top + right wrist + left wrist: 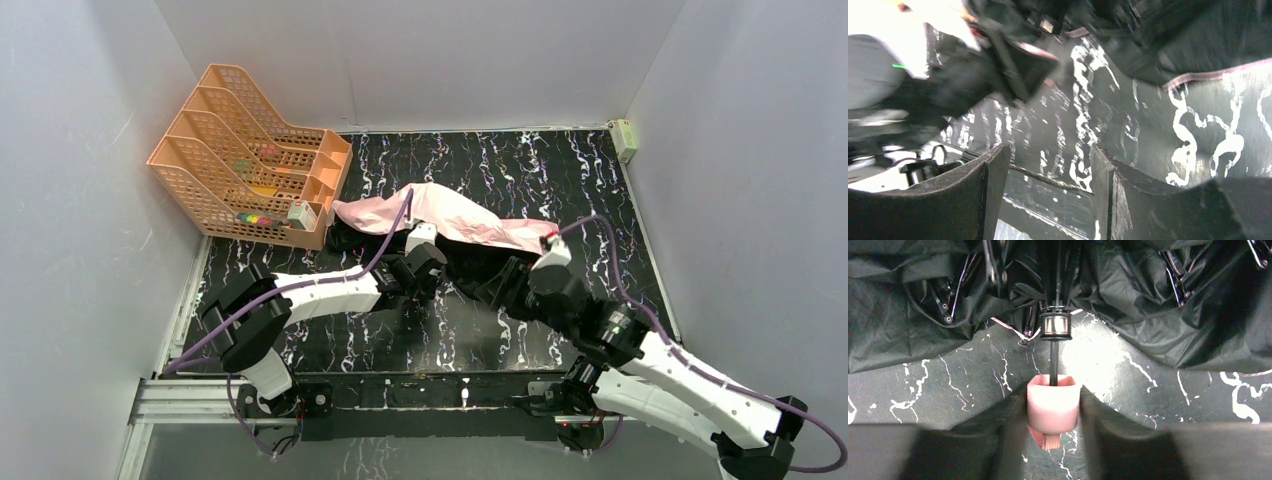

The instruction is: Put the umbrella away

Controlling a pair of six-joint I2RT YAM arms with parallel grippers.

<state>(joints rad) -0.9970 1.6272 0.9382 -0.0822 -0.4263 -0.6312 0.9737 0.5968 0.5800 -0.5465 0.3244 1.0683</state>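
Note:
The umbrella (455, 215) lies half collapsed in the middle of the black marbled table (560, 170), pink fabric up and black fabric underneath. In the left wrist view its pale pink handle (1053, 404) sits between my fingers, the black shaft (1054, 360) running up into crumpled black canopy (908, 315) and ribs. My left gripper (1053, 410) is partly open around that handle, near the canopy's front edge (432, 262). My right gripper (1050, 165) is open with only table between its fingers, just right of the left one (505, 283). Black canopy with pink trim (1198, 50) lies beyond it.
An orange mesh file rack (250, 160) holding small items stands at the back left, close to the umbrella's left end. A small white box (624, 138) sits in the back right corner. Grey walls close in three sides. The left arm (883, 75) shows in the right wrist view.

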